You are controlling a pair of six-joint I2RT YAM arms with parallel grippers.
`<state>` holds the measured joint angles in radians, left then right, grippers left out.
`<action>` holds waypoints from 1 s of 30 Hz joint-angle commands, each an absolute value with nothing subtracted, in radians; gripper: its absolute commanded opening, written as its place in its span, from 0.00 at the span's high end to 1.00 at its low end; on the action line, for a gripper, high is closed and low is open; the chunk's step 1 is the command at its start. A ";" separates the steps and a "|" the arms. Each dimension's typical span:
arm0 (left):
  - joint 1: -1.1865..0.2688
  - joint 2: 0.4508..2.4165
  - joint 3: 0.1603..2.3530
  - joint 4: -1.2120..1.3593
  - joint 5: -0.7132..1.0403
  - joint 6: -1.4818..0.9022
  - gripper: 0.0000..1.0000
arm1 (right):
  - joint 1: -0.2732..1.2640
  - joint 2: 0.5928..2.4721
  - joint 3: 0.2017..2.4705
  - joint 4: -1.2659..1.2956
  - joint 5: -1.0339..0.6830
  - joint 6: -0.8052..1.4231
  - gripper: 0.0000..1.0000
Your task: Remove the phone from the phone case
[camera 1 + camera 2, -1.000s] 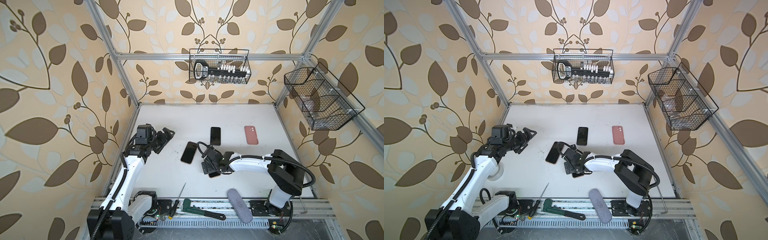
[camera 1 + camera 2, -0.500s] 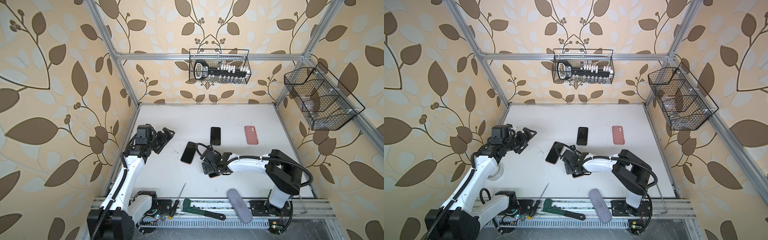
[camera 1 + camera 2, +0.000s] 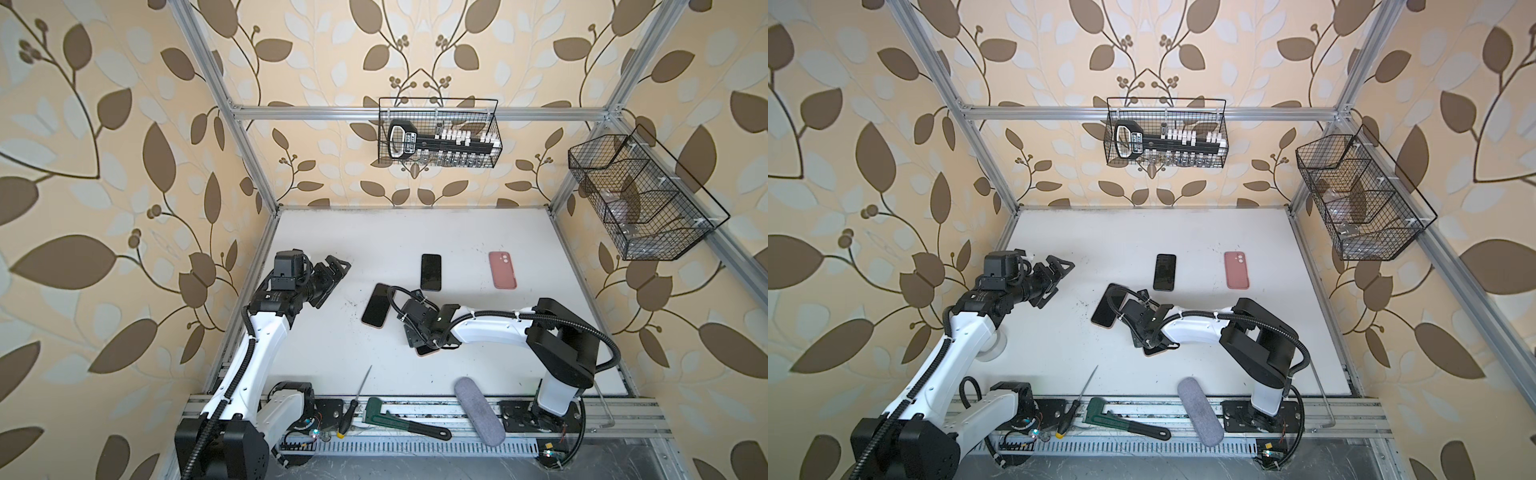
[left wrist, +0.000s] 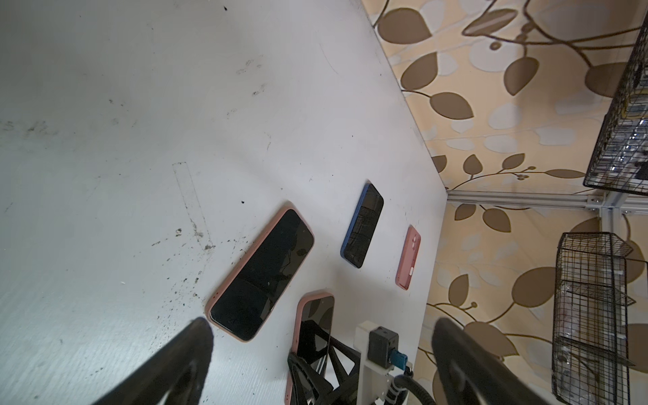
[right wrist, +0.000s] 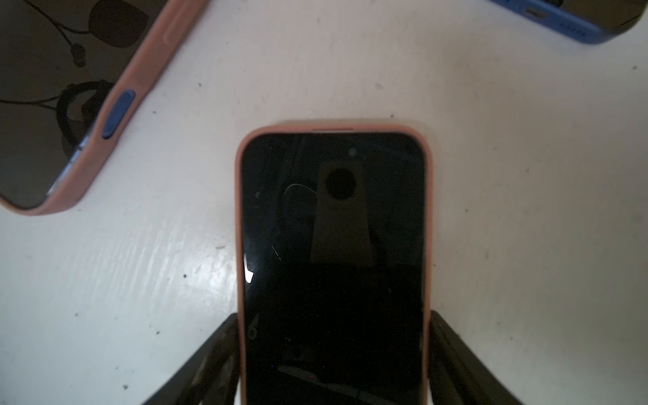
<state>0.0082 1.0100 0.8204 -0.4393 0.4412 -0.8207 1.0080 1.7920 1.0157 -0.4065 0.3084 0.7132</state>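
Top views, phone (image 3: 428, 351): only one dark, pink-rimmed end shows beneath the right gripper (image 3: 422, 343). It lies flat on the table (image 3: 324, 361), about midway between the left and right edges and nearer the front edge, where the arm bases stand.
Top views, left gripper (image 3: 334, 269): raised near the table's left edge, jaws spread wide with nothing between them.
Top views, neighbours: a second pink-cased phone (image 3: 376, 305) lies just beside the right gripper, toward the left edge. A blue-cased phone (image 3: 430, 272) and a face-down pink case (image 3: 502, 270) lie nearer the back edge.
Left wrist view, fingers (image 4: 182, 350): two dark blurred bars, well apart.
Left wrist view, phone (image 4: 315, 315): glossy black screen; the right gripper's dark frame covers one end.
Right wrist view, phone (image 5: 333, 263): black glass facing up with faint hairline scratches, mirroring the camera above.
Right wrist view, phone case (image 5: 239, 217): a salmon-pink rim with rounded corners wraps every visible edge, and the phone sits fully inside it.
Right wrist view, right gripper (image 5: 333, 315): one dark finger on each long side of the case, against or just beside it. Whether it grips firmly cannot be told.
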 commanded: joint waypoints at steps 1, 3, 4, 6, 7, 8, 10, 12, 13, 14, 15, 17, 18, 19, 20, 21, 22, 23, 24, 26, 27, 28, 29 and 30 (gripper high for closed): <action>0.018 1.005 0.815 -0.408 0.475 -0.836 0.01 | 1.016 1.838 1.012 -0.469 0.320 0.688 0.32; 0.018 1.009 0.813 -0.405 0.495 -0.836 0.01 | 1.016 1.832 1.014 -0.467 0.326 0.678 0.33; 0.018 1.014 0.813 -0.406 0.510 -0.837 0.01 | 1.014 1.829 1.015 -0.464 0.328 0.675 0.34; 0.018 1.021 0.808 -0.398 0.533 -0.844 0.01 | 1.010 1.824 1.020 -0.459 0.324 0.662 0.34; 0.018 1.022 0.801 -0.392 0.547 -0.849 0.01 | 1.005 1.819 1.021 -0.454 0.317 0.654 0.34; 0.018 1.020 0.797 -0.390 0.550 -0.849 0.02 | 1.001 1.815 1.022 -0.448 0.312 0.650 0.34; 0.017 1.011 0.787 -0.387 0.557 -0.844 0.02 | 0.988 1.801 1.022 -0.432 0.296 0.636 0.35; 0.017 1.004 0.780 -0.387 0.566 -0.844 0.02 | 0.974 1.788 1.022 -0.422 0.281 0.624 0.35; 0.016 0.999 0.775 -0.383 0.575 -0.849 0.03 | 0.965 1.780 1.020 -0.416 0.271 0.619 0.35; 0.014 0.995 0.765 -0.374 0.582 -0.855 0.03 | 0.957 1.773 1.020 -0.411 0.266 0.613 0.35; 0.010 0.990 0.752 -0.361 0.589 -0.863 0.03 | 0.952 1.764 1.020 -0.408 0.262 0.607 0.36; -0.002 0.986 0.724 -0.331 0.600 -0.876 0.04 | 0.938 1.748 1.020 -0.401 0.248 0.596 0.36; -0.014 0.989 0.713 -0.323 0.600 -0.880 0.04 | 0.932 1.739 1.019 -0.395 0.237 0.588 0.36; -0.028 0.992 0.708 -0.312 0.602 -0.881 0.04 | 0.923 1.731 1.019 -0.390 0.225 0.583 0.36; -0.044 0.995 0.702 -0.295 0.603 -0.881 0.05 | 0.916 1.724 1.019 -0.388 0.216 0.577 0.36; -0.065 0.999 0.697 -0.279 0.601 -0.881 0.05 | 0.910 1.716 1.021 -0.385 0.205 0.569 0.36; -0.088 1.007 0.695 -0.262 0.596 -0.881 0.05 | 0.904 1.708 1.023 -0.388 0.195 0.563 0.36; -0.112 1.015 0.693 -0.241 0.595 -0.878 0.05 | 0.895 1.701 1.026 -0.388 0.184 0.558 0.36; -0.140 1.029 0.693 -0.219 0.592 -0.879 0.05 | 0.888 1.693 1.028 -0.388 0.169 0.551 0.36; -0.201 1.063 0.692 -0.179 0.574 -0.877 0.05 | 0.875 1.676 1.037 -0.390 0.147 0.538 0.36; -0.235 1.084 0.693 -0.155 0.564 -0.877 0.05 | 0.869 1.666 1.042 -0.391 0.134 0.532 0.36; -0.263 1.106 0.693 -0.129 0.556 -0.878 0.05 | 0.863 1.655 1.045 -0.389 0.117 0.527 0.36; -0.290 1.129 0.693 -0.102 0.553 -0.880 0.05 | 0.856 1.644 1.047 -0.387 0.103 0.525 0.36; -0.314 1.152 0.694 -0.069 0.551 -0.889 0.05 | 0.850 1.632 1.052 -0.386 0.086 0.523 0.36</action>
<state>-0.2687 1.1133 0.6926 -0.1905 0.5652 -0.8764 0.8616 1.6817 1.0164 -0.4000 0.1429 0.5507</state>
